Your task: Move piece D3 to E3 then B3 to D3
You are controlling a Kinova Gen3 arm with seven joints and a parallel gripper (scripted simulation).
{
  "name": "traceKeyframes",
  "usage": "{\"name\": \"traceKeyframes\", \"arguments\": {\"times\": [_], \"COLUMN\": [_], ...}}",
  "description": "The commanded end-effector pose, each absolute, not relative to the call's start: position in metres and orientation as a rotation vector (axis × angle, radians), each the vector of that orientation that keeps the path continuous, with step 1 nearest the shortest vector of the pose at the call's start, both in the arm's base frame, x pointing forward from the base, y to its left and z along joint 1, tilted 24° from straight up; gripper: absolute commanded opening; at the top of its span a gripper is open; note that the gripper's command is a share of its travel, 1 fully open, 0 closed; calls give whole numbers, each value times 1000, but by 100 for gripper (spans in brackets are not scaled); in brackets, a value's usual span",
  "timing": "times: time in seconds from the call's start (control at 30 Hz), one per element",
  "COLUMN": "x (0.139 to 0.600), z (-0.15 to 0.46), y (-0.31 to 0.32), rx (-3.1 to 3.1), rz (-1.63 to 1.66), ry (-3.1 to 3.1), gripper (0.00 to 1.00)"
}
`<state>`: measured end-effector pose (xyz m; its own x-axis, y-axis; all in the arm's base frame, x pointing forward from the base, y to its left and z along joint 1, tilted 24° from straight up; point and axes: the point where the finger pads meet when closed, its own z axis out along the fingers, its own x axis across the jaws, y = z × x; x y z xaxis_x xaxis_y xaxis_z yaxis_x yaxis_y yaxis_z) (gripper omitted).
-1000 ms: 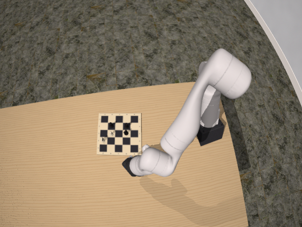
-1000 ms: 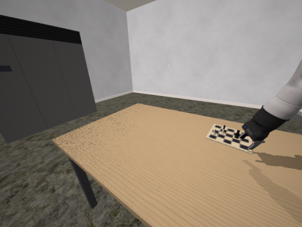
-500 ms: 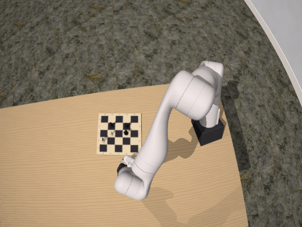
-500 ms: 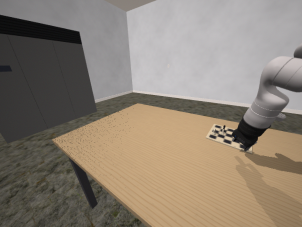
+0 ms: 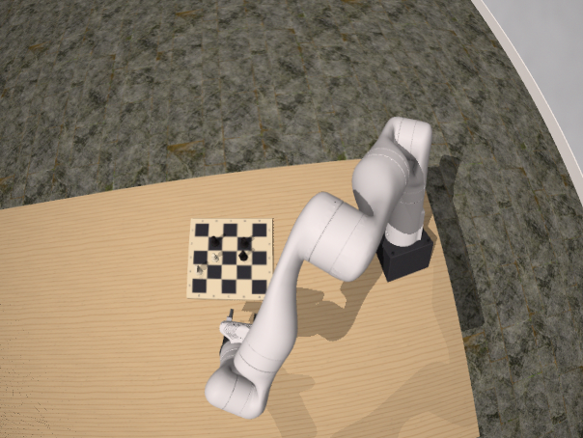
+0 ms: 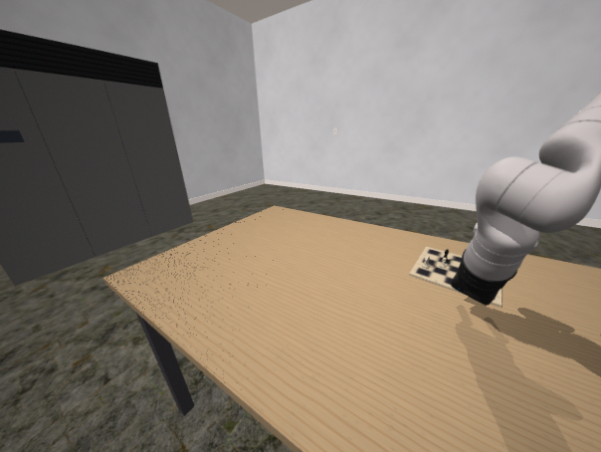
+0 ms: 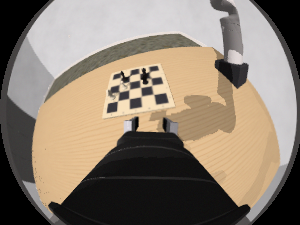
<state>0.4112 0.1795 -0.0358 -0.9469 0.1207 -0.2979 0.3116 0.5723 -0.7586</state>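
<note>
My gripper [image 7: 150, 122] hovers off the chessboard [image 5: 231, 299] at its six o'clock edge, jaws wide and empty — ready to straddle a piece. Four pieces stand mid-board; I cannot tell which square is D3.

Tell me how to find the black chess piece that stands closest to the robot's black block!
Start at the wooden table and find the small checkered board near its middle. Four pieces stand on it: two pale ones on the left and two black ones. The one you want is the black piece toward the right side, slightly lower than the other black piece.
</note>
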Motion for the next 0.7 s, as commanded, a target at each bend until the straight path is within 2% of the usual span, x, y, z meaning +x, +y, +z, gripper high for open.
{"name": "traceKeyframes", "arguments": {"times": [0.0,0.67], "x": [414,417], "z": [-44,-48], "y": [173,172], "rx": [289,187], "rz": [-1412,-1527], "ry": [2595,2599], "gripper": [100,100]}}
